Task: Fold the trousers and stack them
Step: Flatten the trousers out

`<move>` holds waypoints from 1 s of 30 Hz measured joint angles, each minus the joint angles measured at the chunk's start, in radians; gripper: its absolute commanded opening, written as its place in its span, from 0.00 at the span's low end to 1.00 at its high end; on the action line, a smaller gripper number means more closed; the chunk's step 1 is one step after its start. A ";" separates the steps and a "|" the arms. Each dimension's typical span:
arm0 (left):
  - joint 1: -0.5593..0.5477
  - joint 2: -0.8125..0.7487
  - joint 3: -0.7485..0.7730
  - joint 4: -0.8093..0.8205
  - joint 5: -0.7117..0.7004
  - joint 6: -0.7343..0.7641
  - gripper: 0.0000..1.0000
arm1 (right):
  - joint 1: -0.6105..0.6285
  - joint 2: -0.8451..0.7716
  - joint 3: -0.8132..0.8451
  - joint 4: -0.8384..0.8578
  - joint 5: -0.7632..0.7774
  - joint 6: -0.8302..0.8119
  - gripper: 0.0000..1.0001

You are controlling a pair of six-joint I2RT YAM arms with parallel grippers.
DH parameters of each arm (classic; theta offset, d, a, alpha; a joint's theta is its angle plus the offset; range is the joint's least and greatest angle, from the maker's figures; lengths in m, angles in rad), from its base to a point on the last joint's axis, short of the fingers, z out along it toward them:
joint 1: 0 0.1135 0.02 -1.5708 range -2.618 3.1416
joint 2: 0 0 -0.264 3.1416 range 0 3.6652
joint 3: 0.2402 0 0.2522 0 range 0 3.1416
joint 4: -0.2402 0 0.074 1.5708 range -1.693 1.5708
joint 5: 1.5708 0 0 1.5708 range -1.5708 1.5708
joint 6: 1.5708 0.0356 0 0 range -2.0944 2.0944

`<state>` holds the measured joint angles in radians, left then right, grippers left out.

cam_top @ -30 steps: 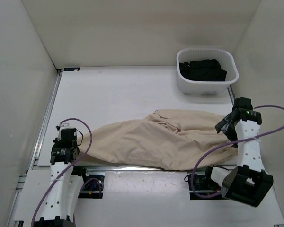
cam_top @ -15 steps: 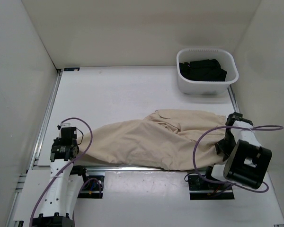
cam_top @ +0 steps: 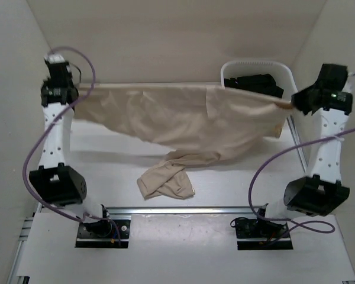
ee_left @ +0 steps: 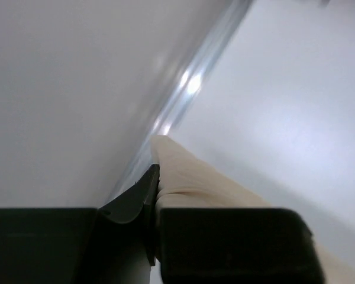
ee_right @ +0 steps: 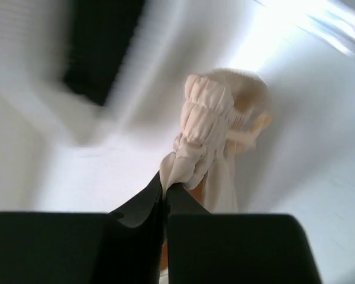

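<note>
So far, no fold shows: the trousers (cam_top: 183, 118) hang stretched in the air between the two arms, and by my reading the task is only at its opening step.

Nearest the arm bases, at about 6 o'clock on the desk (cam_top: 106, 160), one trouser leg droops down and lies crumpled in a small heap on the surface. Above it the rest of the cloth spans from 10 o'clock to 2 o'clock like a sagging sheet, wrinkled and uneven along its lower edge.

The left gripper (cam_top: 70, 97) is pressed together on a plain edge of the cloth at 10 o'clock; its wrist view shows the beige fabric pinched between the fingers (ee_left: 143, 198). The right gripper (cam_top: 291, 105) at 2 o'clock pinches the gathered waistband, which bunches up just past its tips in the right wrist view.

Farthest back, at 1 o'clock, a white basket (cam_top: 257, 61) holds black clothes (cam_top: 254, 83); the stretched cloth passes in front of its near wall.

Left to do, as I judge it: lay the trousers flat, bring the legs together, fold them down, and set them on a stack. None of that has been done yet.
</note>
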<state>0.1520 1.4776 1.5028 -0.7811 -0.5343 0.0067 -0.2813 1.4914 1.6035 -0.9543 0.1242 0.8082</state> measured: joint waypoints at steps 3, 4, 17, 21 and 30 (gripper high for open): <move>0.004 0.185 0.470 0.009 0.004 0.000 0.14 | 0.021 -0.056 0.257 0.018 -0.045 0.014 0.00; 0.007 0.210 0.579 0.035 0.003 0.000 0.14 | 0.019 -0.093 0.301 0.014 -0.049 0.019 0.00; 0.094 -0.353 -0.038 0.056 0.004 -0.005 0.14 | 0.000 -0.483 -0.356 -0.039 -0.005 0.031 0.00; 0.098 -0.467 -0.398 0.009 -0.001 -0.004 0.14 | -0.006 -0.505 -0.573 -0.095 0.044 0.028 0.00; 0.100 -0.581 -0.473 -0.260 0.000 -0.003 0.14 | -0.007 -0.589 -0.591 -0.182 0.259 0.006 0.00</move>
<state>0.2523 0.8963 1.0302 -1.0409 -0.5339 0.0032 -0.2886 0.9028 1.0126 -1.1362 0.3828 0.8146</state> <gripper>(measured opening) 0.175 0.004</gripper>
